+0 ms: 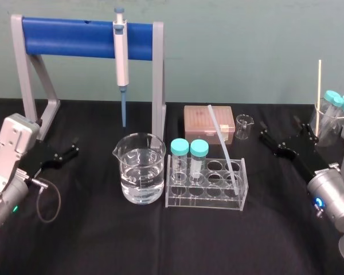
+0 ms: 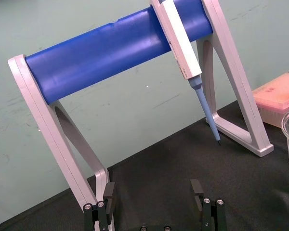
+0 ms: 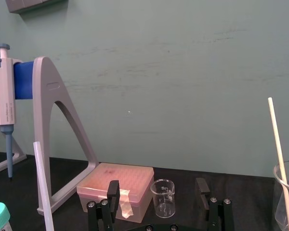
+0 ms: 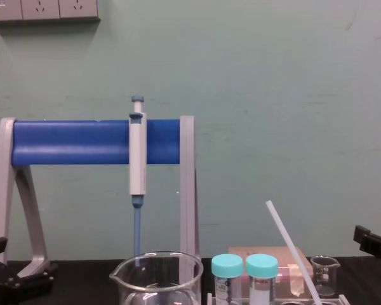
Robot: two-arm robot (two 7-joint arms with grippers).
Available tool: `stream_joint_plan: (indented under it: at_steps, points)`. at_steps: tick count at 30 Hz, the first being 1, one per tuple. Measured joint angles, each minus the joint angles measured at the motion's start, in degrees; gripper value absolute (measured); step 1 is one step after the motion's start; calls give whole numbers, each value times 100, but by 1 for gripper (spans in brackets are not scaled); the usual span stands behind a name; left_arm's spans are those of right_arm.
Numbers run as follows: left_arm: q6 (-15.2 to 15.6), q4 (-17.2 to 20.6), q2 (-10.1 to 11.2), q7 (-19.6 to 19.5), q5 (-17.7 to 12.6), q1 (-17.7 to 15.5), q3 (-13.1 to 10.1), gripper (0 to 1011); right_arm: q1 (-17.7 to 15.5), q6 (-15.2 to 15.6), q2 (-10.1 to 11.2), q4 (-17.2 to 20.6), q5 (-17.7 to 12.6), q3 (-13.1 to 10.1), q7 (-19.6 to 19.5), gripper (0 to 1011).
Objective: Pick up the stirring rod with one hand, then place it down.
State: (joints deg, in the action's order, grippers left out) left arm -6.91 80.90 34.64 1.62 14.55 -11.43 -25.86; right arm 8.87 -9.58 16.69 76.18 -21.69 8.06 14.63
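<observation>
Rod: thin translucent-white stirring rod (image 1: 222, 142), tilted in clear plastic rack (image 1: 206, 204)
Left: black angular left gripper (image 2: 152, 190), spread, empty
Right: black angular right gripper (image 3: 157, 188), spread, empty

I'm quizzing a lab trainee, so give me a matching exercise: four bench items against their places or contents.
Things: 1 stirring rod; 2 pipette; 3 large beaker; 4 small beaker.
Descriptions: a hangs on the blue stand; b leans in the tube rack; c beside the pink tip box; d holds clear liquid.
Pairs: 1-b; 2-a; 3-d; 4-c.
</observation>
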Motion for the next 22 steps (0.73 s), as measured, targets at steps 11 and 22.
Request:
stream_joint_plan:
  at_steps: [11, 22]
  points:
    - [0, 0, 0, 0, 0, 0, 0, 1000, -3, -24, 6, 14, -11, 2, 3, 1000]
    - [0, 0, 0, 0, 0, 0, 0, 1000, -8, -46, 11, 23, -23, 2, 4, 1000]
